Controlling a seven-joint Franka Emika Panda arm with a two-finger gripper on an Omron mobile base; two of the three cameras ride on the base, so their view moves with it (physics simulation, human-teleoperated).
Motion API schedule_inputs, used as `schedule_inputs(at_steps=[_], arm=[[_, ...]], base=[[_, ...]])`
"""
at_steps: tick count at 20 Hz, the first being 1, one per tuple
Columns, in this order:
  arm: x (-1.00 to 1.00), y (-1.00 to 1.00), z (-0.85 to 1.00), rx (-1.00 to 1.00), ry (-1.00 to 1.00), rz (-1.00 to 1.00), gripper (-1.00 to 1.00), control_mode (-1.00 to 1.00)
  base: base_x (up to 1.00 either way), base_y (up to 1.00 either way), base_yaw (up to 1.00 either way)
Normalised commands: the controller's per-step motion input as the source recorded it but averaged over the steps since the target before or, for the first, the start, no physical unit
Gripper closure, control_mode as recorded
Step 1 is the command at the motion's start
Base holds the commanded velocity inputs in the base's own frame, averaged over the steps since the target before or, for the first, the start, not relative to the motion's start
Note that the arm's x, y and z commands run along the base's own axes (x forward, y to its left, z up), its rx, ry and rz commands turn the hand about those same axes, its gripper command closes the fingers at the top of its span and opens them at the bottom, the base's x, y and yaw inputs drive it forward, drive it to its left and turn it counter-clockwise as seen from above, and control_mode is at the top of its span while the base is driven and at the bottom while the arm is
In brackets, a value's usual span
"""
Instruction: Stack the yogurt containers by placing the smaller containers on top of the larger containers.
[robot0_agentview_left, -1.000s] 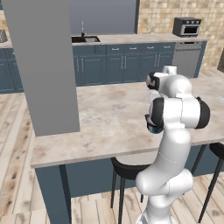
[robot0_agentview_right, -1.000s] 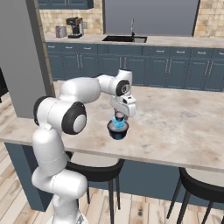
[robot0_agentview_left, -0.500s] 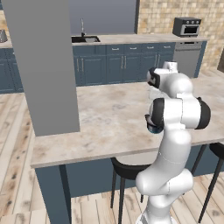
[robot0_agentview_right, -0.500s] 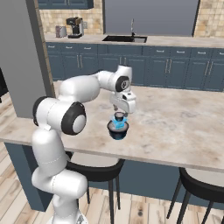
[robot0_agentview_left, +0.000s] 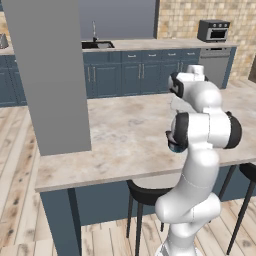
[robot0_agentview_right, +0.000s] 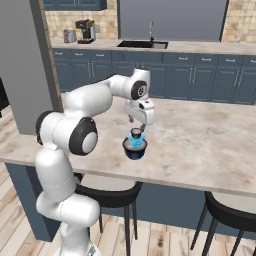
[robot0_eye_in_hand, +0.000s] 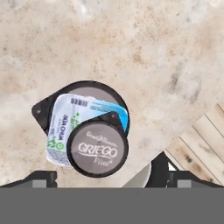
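The wide dark bowl-shaped cup (robot0_agentview_right: 135, 150) stands on the counter near its front edge. On it rests the light-blue boxy container (robot0_agentview_right: 138, 139), and the tiny dark cup (robot0_agentview_right: 135, 132) sits on top of that. In the hand view the tiny cup (robot0_eye_in_hand: 98, 148) with its pale "Griego" lid overlaps the light-blue container (robot0_eye_in_hand: 65, 127), and the big cup's rim (robot0_eye_in_hand: 94, 86) shows behind both. My gripper (robot0_agentview_right: 138, 124) hangs just above the stack, open, holding nothing. Its fingertips (robot0_eye_in_hand: 159, 171) stand wide apart at either side. The big cup (robot0_agentview_left: 175, 146) peeks out behind my arm.
The stack stands on a marble island counter (robot0_agentview_right: 200, 140). Dark stools (robot0_agentview_right: 107, 192) are tucked under its front edge. A grey pillar (robot0_agentview_left: 50, 75) rises from the counter's left end. Behind are blue cabinets with a sink (robot0_agentview_right: 142, 44).
My gripper has risen a little off the stack and the tiny dark cup stays on top of the light-blue container. The containers have not shifted.
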Motion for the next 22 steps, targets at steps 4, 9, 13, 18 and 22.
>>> schedule_inputs(at_steps=[4,9,13,18,22], arm=[[-0.29,0.11,0.32,0.0,0.01,0.0,-1.0,-1.0],[-0.33,0.16,0.3,0.0,0.0,0.0,-1.0,-1.0],[-0.38,0.21,0.19,0.0,0.0,0.03,-1.0,-1.0],[-0.41,0.23,0.17,0.0,0.0,0.0,-1.0,-1.0],[-0.4,0.22,0.13,0.0,0.0,0.0,-1.0,-1.0]], base=[[0.0,0.0,0.0],[0.0,0.0,0.0],[0.0,0.0,0.0],[0.0,0.0,0.0],[0.0,0.0,0.0]])
